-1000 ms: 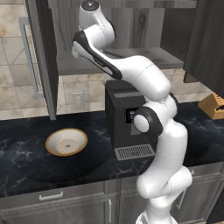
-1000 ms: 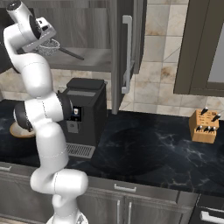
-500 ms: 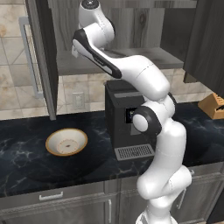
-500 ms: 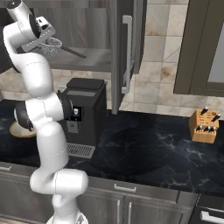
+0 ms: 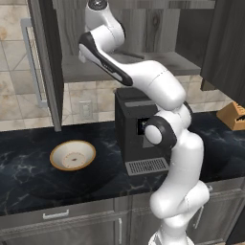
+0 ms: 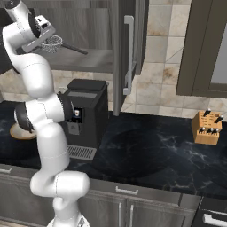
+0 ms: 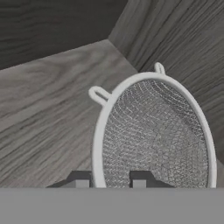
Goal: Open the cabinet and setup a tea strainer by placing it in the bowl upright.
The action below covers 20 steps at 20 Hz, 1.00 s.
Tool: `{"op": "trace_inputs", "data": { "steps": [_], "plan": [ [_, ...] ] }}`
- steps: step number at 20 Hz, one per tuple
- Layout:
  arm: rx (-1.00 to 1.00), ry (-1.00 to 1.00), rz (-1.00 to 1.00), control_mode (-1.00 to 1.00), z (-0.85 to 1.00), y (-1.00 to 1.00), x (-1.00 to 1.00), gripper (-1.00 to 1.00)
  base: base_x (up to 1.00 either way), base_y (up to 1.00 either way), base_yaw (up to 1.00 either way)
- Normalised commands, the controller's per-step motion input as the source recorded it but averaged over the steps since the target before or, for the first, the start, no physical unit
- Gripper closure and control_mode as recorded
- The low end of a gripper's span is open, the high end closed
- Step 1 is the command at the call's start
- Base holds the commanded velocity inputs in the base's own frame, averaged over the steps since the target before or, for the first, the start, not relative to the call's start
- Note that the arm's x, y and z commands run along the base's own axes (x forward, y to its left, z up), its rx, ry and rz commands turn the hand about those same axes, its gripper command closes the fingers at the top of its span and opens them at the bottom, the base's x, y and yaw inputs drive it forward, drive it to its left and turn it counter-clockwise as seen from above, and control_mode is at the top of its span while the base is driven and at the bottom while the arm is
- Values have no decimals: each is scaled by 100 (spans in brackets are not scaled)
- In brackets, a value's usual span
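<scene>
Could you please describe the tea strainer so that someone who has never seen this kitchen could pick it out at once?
Look into the open dark grey-brown wood-grain wall cabinet above the black coffee machine. Over its shelf, at the white arm's gripper, is the small round silvery fine-mesh tea strainer. Its see-through mesh basket, pale rim with two small loops and thin dark handle set it apart.

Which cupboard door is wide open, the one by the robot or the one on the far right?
The door by the robot, with the long silver handle. It swings out edge-on, showing the shelf inside. The far-right door lies flat and shut.
</scene>
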Motion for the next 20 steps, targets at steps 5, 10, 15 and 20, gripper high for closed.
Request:
{"op": "trace_inputs", "data": {
  "steps": [5,10,15,20],
  "plan": [
    [-24,-31,7,-100,-20,-2,-26,100,0,0,0],
    [-6,-14,3,-100,-1,0,-55,100,0,0,0],
    [0,-1,0,-100,0,-1,-98,100,0,0,0],
    [0,0,-3,-100,0,-31,-100,100,0,0,0]
  ]
}}
